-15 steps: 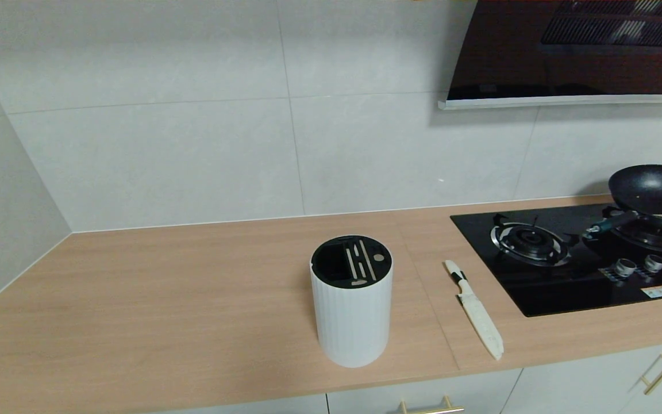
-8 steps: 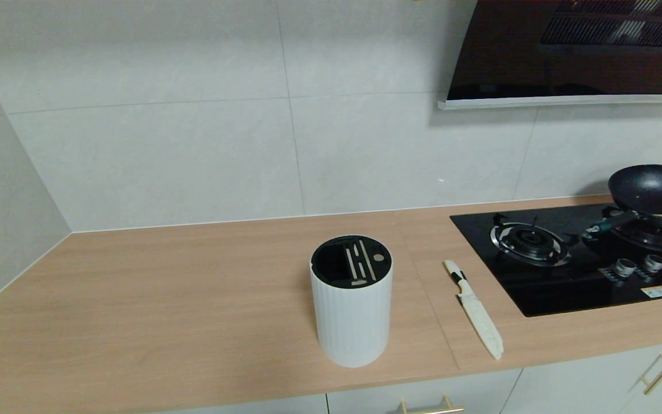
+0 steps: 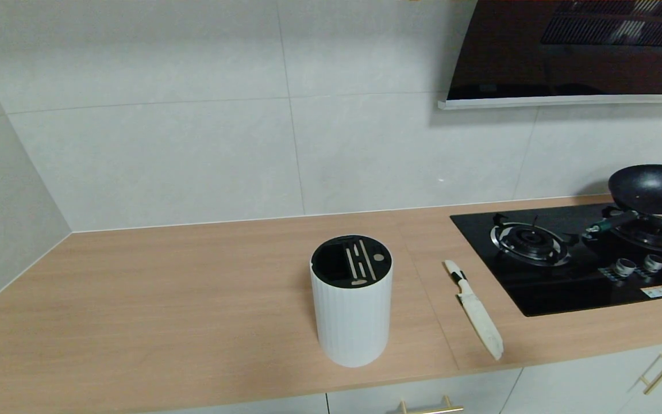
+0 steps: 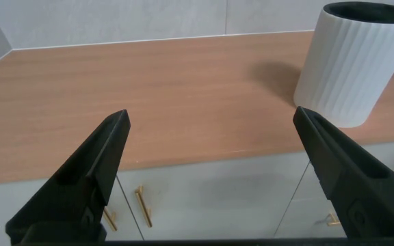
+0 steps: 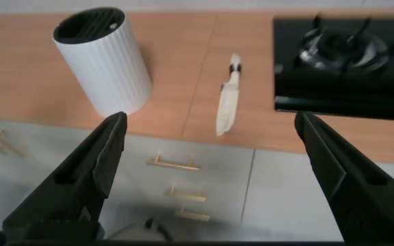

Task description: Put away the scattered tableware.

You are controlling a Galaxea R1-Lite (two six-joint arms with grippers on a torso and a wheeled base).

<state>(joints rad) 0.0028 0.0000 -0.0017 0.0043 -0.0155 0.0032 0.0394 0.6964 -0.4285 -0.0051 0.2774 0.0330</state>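
Knife (image 3: 474, 310) flat on counter (image 3: 164, 299) beside holder (image 3: 353, 313)

— Cut off?
— I log two: pan (image 3: 653, 187) and hob (image 3: 566, 290), both clipped by the head view's right edge.
— Hidden?
— One: holder (image 3: 351, 310), slot interiors too dark for me to tell.

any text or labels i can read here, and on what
No text is readable.
The sticker on the cooktop, by its front edge: print too small to read.
Marks beside the knobs: too small to read.
The knife holder and knife: no print visible.
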